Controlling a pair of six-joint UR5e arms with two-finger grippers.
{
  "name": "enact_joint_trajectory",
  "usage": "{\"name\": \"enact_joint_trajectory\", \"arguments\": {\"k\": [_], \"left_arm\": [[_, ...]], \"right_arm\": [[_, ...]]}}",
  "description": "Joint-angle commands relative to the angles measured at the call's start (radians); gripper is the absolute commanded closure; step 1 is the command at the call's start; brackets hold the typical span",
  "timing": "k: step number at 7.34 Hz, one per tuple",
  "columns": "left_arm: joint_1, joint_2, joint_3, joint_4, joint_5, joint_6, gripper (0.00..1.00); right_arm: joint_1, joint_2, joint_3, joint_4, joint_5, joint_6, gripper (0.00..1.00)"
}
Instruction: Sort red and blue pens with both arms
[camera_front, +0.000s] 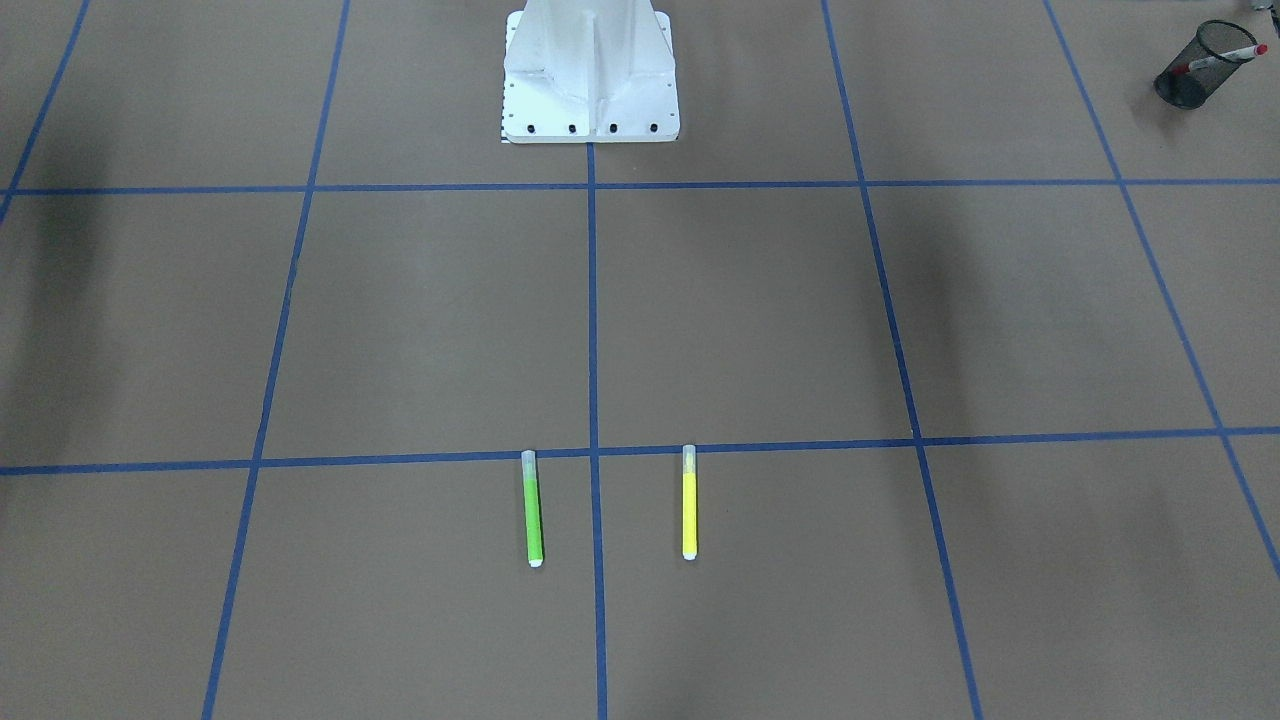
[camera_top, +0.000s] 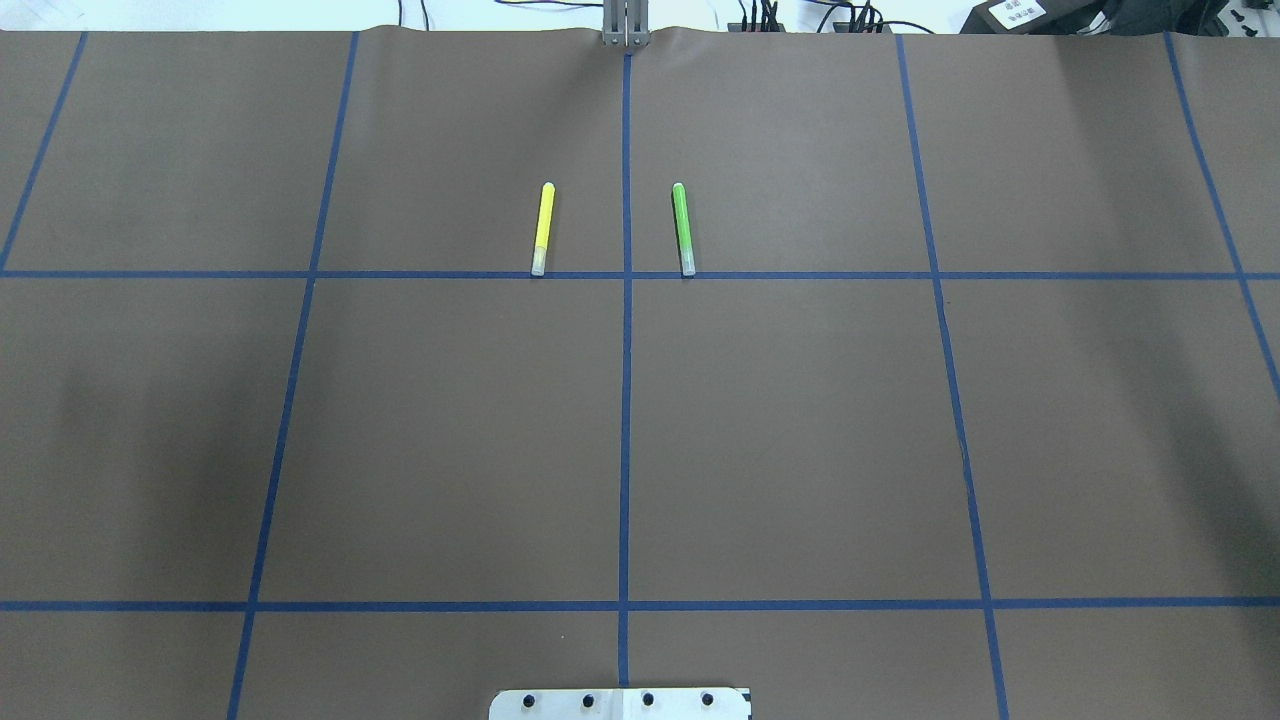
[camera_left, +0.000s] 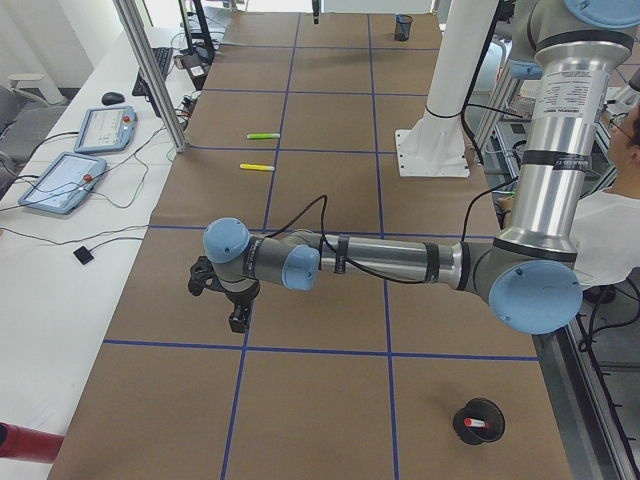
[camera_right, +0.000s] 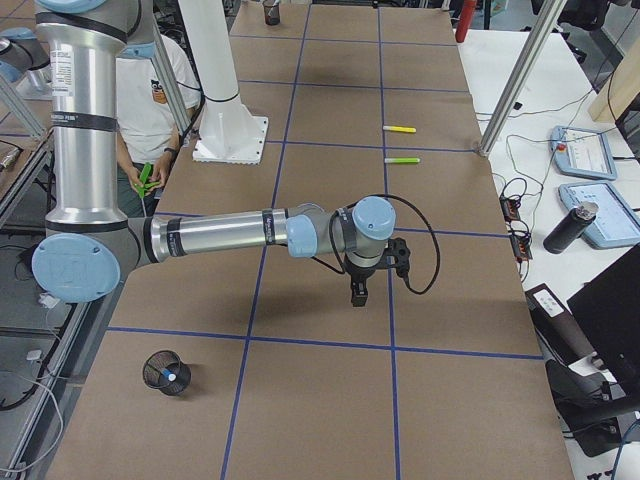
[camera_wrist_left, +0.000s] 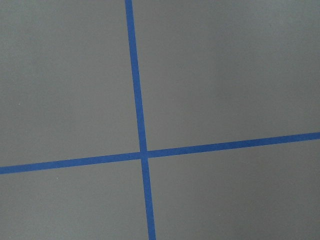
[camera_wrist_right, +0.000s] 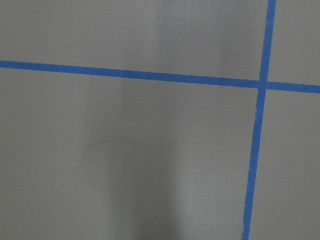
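The red pen (camera_front: 1225, 58) stands slanted in a black mesh cup (camera_front: 1195, 70) at the table corner on my left side; the exterior left view shows that cup (camera_left: 480, 420) near the left arm's base. The blue pen (camera_right: 172, 377) sits in another black mesh cup (camera_right: 165, 372) near the right arm's base. My left gripper (camera_left: 238, 318) hangs over bare table, holding nothing that I can see. My right gripper (camera_right: 358, 293) does the same at the other end. Both grippers show in the exterior views, but I cannot tell whether they are open or shut.
A green highlighter (camera_top: 683, 228) and a yellow highlighter (camera_top: 542, 228) lie side by side at the far middle of the table. The white robot pedestal (camera_front: 590, 75) stands at the near middle. A person (camera_right: 150, 90) sits behind the robot. Tablets (camera_left: 65, 180) lie beside the table.
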Motion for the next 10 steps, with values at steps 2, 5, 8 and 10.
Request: {"name": "enact_joint_trajectory", "arguments": {"k": [2, 5, 8, 10], "left_arm": [[-0.002, 0.048, -0.028, 0.003, 0.005, 0.038, 0.01], [0.001, 0.086, -0.067, -0.001, 0.001, 0.041, 0.01], [0.003, 0.083, -0.083, -0.001, -0.009, 0.039, 0.01], [0.003, 0.082, -0.084, -0.001, -0.007, 0.039, 0.01]], "right_arm": [[0.071, 0.067, 0.008, -0.15, -0.038, -0.121, 0.0], [0.071, 0.07, 0.017, -0.149, -0.081, -0.121, 0.0], [0.071, 0.067, 0.018, -0.143, -0.103, -0.121, 0.0], [0.071, 0.063, 0.02, -0.141, -0.1, -0.12, 0.0]]}}
